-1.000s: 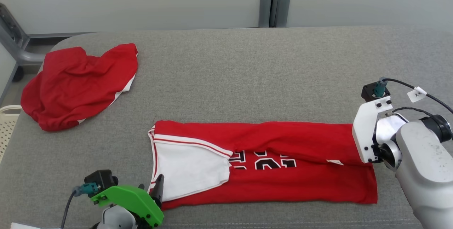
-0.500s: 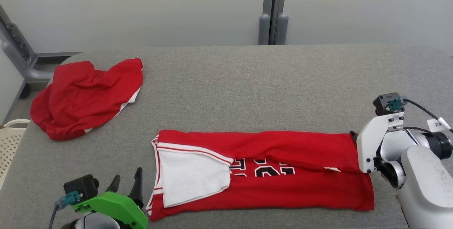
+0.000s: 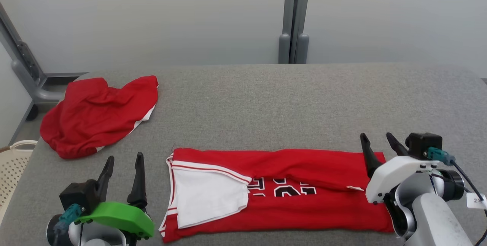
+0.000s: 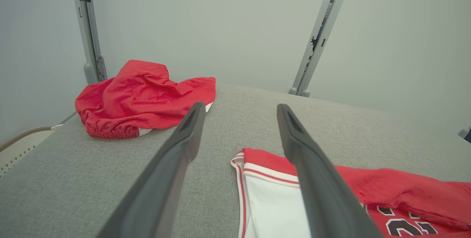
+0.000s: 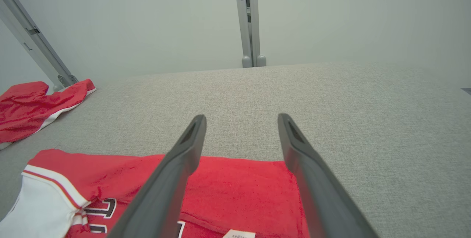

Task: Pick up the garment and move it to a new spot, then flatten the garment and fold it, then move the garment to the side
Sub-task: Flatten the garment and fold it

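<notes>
The garment (image 3: 296, 185), a red jersey with white trim and black numbers, lies folded into a long strip near the front of the grey table (image 3: 266, 101). It appears in the left wrist view (image 4: 397, 194) and the right wrist view (image 5: 235, 186) too. My left gripper (image 3: 123, 159) is open and empty, raised just left of the jersey's left end. My right gripper (image 3: 376, 137) is open and empty above the jersey's right end. Both point away from me, clear of the cloth.
A second red garment (image 3: 99, 115) lies crumpled at the table's far left corner, also seen in the left wrist view (image 4: 143, 98). A white basket (image 3: 15, 158) stands off the left edge. A grey post (image 3: 292, 18) rises behind the table.
Both grippers have lifted off the jersey's ends and turned their fingers upward. The camera has tilted, shifting the whole scene downward.
</notes>
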Controlling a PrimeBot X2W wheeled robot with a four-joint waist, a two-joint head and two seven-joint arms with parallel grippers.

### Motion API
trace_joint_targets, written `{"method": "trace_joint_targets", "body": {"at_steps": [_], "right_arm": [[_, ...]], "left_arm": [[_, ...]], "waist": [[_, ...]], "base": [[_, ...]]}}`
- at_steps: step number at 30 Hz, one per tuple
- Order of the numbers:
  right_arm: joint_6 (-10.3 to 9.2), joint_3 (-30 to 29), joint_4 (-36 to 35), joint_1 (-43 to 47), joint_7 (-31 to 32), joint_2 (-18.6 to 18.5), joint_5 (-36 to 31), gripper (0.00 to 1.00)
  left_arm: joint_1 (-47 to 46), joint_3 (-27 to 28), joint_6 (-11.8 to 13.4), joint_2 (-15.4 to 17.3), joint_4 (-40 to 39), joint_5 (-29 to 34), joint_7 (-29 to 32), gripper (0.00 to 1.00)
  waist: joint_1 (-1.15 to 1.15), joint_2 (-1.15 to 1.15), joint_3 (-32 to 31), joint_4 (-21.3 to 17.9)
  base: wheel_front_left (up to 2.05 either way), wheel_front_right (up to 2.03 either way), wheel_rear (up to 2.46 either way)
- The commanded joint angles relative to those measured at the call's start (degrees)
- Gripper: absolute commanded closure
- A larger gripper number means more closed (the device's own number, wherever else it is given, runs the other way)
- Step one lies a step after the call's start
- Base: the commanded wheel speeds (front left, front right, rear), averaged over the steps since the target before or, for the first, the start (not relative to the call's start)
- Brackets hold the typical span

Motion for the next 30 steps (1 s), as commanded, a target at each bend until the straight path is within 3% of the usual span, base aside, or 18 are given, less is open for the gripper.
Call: {"method": "trace_joint_targets", "body": {"at_steps": [1,4,10,21,26,30], "right_arm": [[-0.04,-0.5,-0.3,1.6,-3.1,0.3,0.6,0.00],[-0.04,-0.7,-0.6,2.9,-7.4,0.9,0.7,0.00],[-0.04,-1.5,-1.1,5.5,-11.9,1.3,0.5,0.00],[-0.04,0.3,-0.5,9.0,-12.1,1.3,4.2,0.00],[-0.04,1.5,0.6,9.8,-13.0,1.3,6.0,0.00],[-0.04,1.4,1.2,9.8,-13.8,1.3,7.3,0.00]], "left_arm": [[0.9,0.6,1.0,-0.3,-0.1,1.9,-0.3,0.00],[1.9,0.8,1.8,-0.7,0.3,4.4,-0.4,0.00],[3.9,0.9,0.7,-1.6,2.3,5.8,-0.3,0.00],[5.9,-0.4,0.1,-1.2,4.9,5.2,0.6,0.00],[7.4,1.7,1.0,-1.9,2.8,3.3,0.2,0.00],[8.6,3.5,-0.3,-2.0,0.1,1.7,0.0,0.00]], "waist": [[0.00,0.00,-0.5,-0.2],[0.00,0.00,-1.1,-0.5],[0.00,0.00,-2.3,-1.1],[0.00,0.00,-3.2,-2.1],[0.00,0.00,-3.3,-2.1],[0.00,0.00,-3.3,-1.6]], "base": [[0.00,0.00,0.00],[0.00,0.00,0.00],[0.00,0.00,0.00],[0.00,0.00,0.00],[0.00,0.00,0.00],[0.00,0.00,0.00]]}}
